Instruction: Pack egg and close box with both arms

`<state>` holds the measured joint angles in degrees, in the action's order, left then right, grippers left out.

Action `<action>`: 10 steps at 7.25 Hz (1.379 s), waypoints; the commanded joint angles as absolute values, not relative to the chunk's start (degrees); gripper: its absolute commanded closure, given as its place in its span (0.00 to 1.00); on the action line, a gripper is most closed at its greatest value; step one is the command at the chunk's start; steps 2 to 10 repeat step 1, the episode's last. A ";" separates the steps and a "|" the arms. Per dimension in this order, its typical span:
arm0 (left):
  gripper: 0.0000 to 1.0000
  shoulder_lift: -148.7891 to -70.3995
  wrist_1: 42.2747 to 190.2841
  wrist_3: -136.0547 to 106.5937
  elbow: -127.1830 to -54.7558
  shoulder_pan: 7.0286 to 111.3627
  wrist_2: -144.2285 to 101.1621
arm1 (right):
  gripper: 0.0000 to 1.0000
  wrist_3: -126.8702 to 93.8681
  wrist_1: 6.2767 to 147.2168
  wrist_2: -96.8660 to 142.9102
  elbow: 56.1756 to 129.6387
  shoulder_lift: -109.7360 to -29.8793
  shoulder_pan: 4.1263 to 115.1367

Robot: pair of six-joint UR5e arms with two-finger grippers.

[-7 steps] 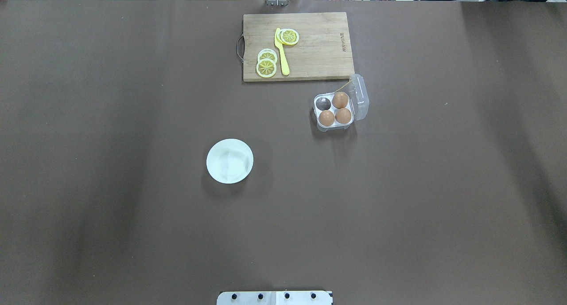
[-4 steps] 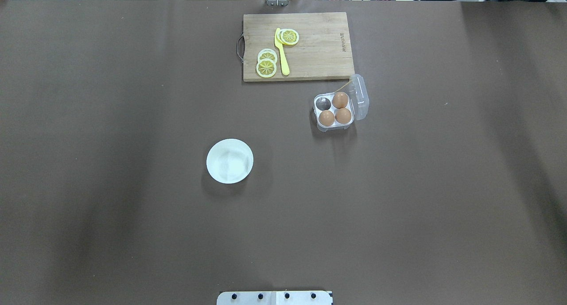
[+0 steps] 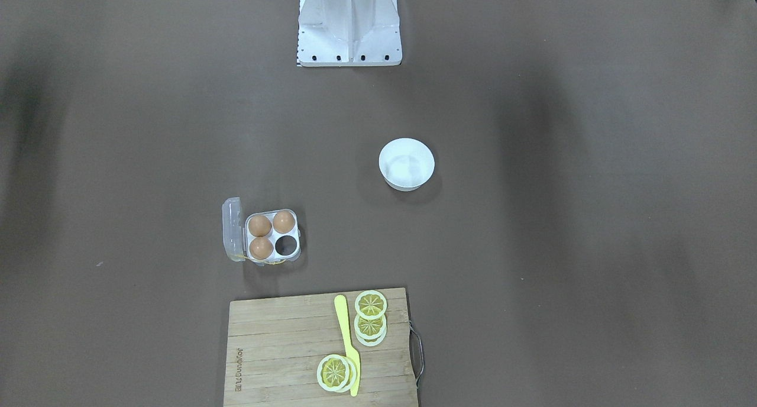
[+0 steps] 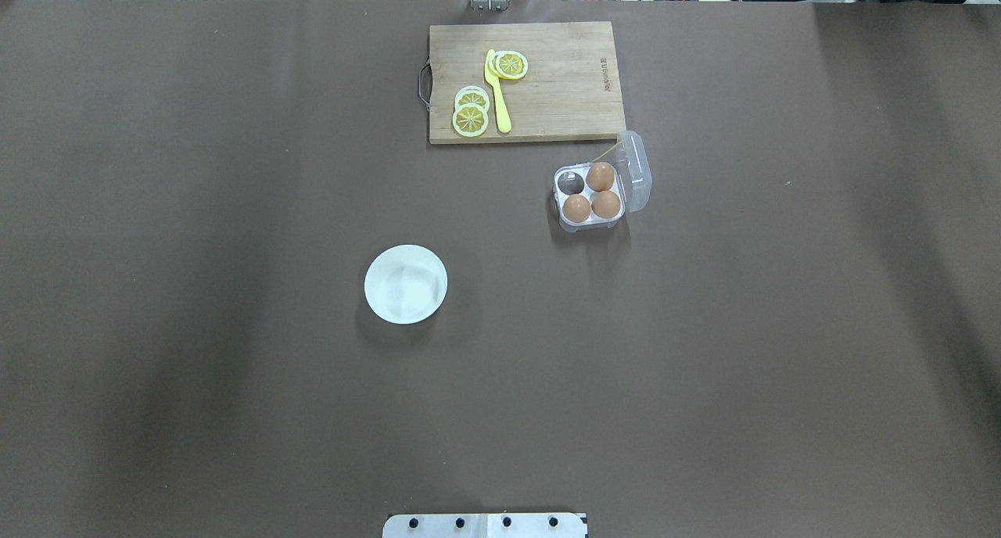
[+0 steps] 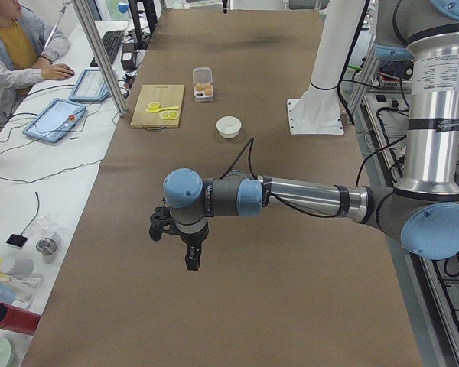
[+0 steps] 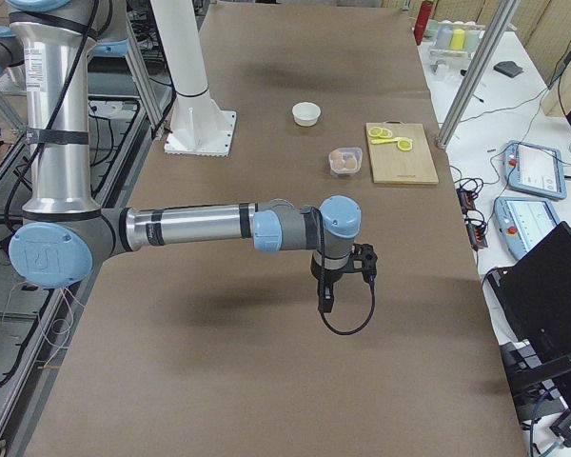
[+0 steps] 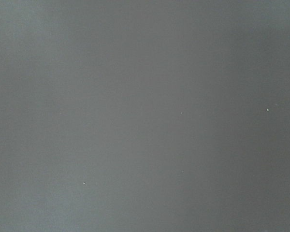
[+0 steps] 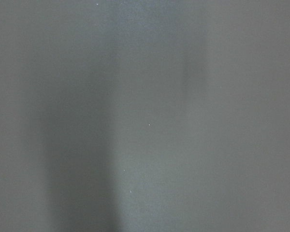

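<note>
Overhead exterior shows the box (image 4: 592,198) on the brown surface (image 4: 235,170), its lid swung open on its 3 o'clock side. Three eggs (image 4: 600,177) sit in its cells, and the 10 o'clock cell is unfilled. My left gripper (image 5: 190,260) and right gripper (image 6: 325,301) hang well apart from it, seen only side-on, so I cannot tell how wide either stands.

Overhead from behind, front opposite, both steeply down, sharing box (image 4: 635,174); sides along bench (image 5: 291,306) from ends; wrists close on bench.
</note>
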<state>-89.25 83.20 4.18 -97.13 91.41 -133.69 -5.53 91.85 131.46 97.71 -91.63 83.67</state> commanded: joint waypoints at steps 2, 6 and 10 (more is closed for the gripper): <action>0.02 -89.21 83.94 4.22 -97.55 91.41 -133.94 | 0.00 -5.62 91.85 131.48 97.73 -91.58 83.67; 0.02 -89.21 83.94 4.22 -97.55 91.41 -133.94 | 0.00 -5.62 91.85 131.48 97.73 -91.58 83.67; 0.02 -89.21 83.94 4.22 -97.55 91.41 -133.94 | 0.00 -5.62 91.85 131.48 97.73 -91.58 83.67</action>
